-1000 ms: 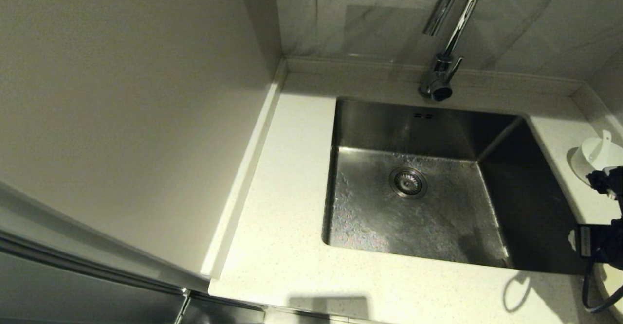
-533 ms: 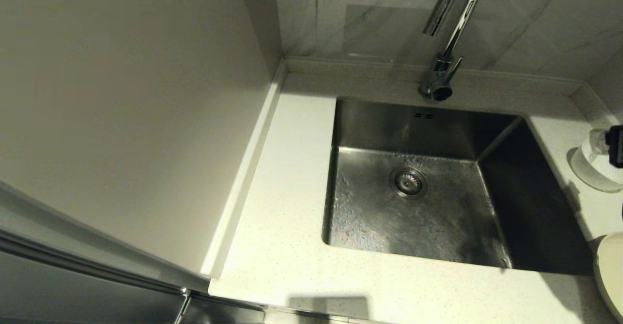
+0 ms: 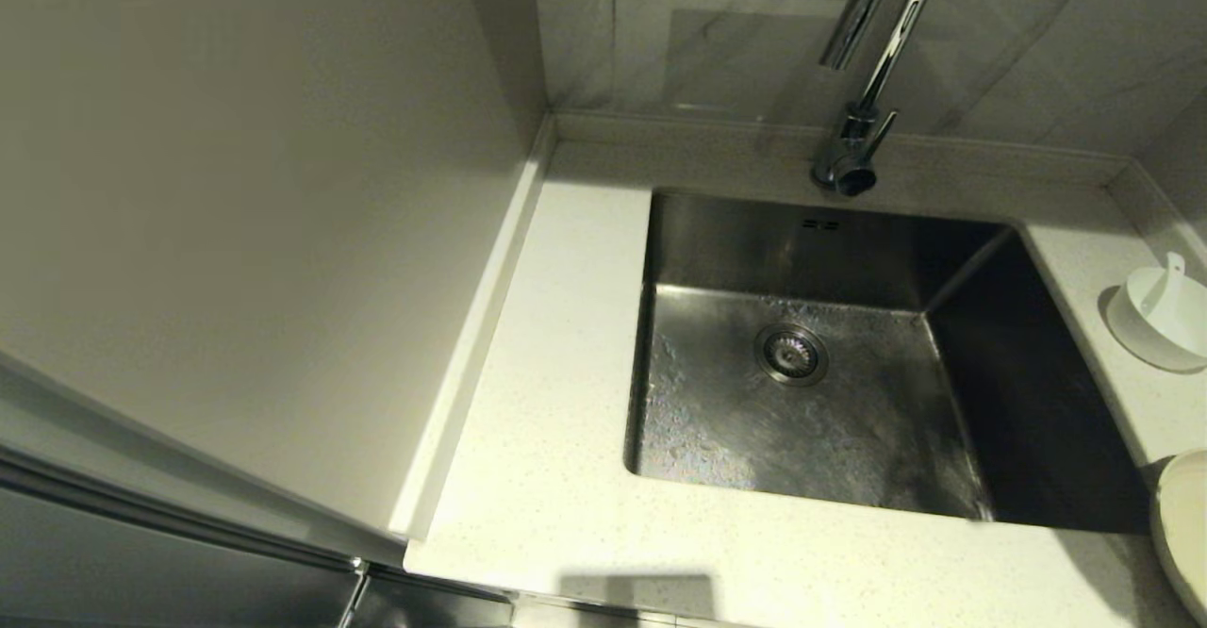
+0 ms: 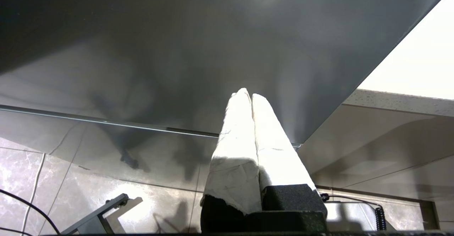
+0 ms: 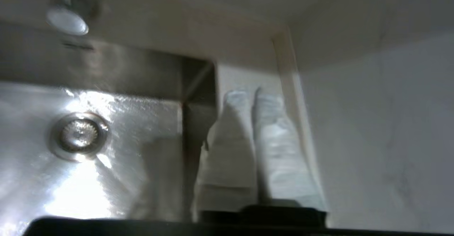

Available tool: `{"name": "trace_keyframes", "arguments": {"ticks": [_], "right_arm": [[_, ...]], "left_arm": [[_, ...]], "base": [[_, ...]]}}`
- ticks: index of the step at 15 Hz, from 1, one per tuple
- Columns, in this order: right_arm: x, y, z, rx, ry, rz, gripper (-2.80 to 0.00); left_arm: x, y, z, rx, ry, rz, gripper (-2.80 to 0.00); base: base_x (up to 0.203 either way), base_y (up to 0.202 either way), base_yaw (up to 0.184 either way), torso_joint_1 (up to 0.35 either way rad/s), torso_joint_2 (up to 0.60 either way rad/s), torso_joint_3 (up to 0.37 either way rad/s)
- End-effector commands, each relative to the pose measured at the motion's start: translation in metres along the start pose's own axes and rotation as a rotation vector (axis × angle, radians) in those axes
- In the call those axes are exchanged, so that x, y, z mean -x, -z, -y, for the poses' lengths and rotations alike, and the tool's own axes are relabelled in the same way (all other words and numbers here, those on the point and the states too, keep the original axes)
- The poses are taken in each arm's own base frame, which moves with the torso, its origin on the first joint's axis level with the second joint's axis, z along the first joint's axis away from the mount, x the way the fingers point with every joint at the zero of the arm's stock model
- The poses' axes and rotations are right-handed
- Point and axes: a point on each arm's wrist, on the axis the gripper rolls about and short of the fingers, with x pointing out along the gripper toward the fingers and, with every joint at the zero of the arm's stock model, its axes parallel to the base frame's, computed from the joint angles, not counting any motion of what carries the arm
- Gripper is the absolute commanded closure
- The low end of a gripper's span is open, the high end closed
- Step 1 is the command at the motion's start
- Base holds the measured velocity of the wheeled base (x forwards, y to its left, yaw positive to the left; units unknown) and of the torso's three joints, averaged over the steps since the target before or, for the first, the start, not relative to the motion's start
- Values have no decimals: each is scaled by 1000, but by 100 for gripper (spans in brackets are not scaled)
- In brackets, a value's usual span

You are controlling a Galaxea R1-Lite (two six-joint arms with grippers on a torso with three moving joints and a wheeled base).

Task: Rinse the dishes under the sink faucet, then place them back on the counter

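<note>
The white bowl (image 3: 1152, 331) stands on the counter (image 3: 556, 402) to the right of the sink (image 3: 801, 402), with the white soup spoon (image 3: 1172, 281) leaning inside it. The cream plate (image 3: 1184, 534) lies at the near right corner, cut off by the picture's edge. The chrome faucet (image 3: 863, 90) arches over the back of the basin. Neither arm shows in the head view. My right gripper (image 5: 254, 96) is shut and holds nothing; it hangs over the counter strip right of the sink. My left gripper (image 4: 248, 95) is shut and empty, parked low before a grey cabinet front.
The drain strainer (image 3: 791, 354) sits in the wet basin floor, with two overflow slots (image 3: 820, 224) on the back wall. A tall pale panel (image 3: 236, 213) borders the counter on the left, and tiled walls close the back and right.
My right arm, which was beside the bowl at the right edge, has pulled out of the head view. The bowl with its spoon and the plate's edge now show uncovered.
</note>
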Motion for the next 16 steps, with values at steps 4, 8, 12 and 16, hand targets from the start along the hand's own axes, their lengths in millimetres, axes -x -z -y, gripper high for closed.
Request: {"name": "trace_keyframes", "arguments": {"ticks": [4,8,12,16], "right_arm": [[78,38,29,-67,-65,66,0],[133,137,37,-40,-109,16,0],[163,220,34,-37,-135,11,0],[167,236,25,-77,-262,2,0]], "left_arm": [[0,0,0,1,-1,3,0],[0,0,0,1,-1,3,0],[0,0,0,1,-1,4,0],[0,0,0,1,-1,3,0]], "base": [[0,0,0,0,0,0],[0,0,0,0,0,0],[0,0,0,0,0,0],[0,0,0,0,0,0]]}}
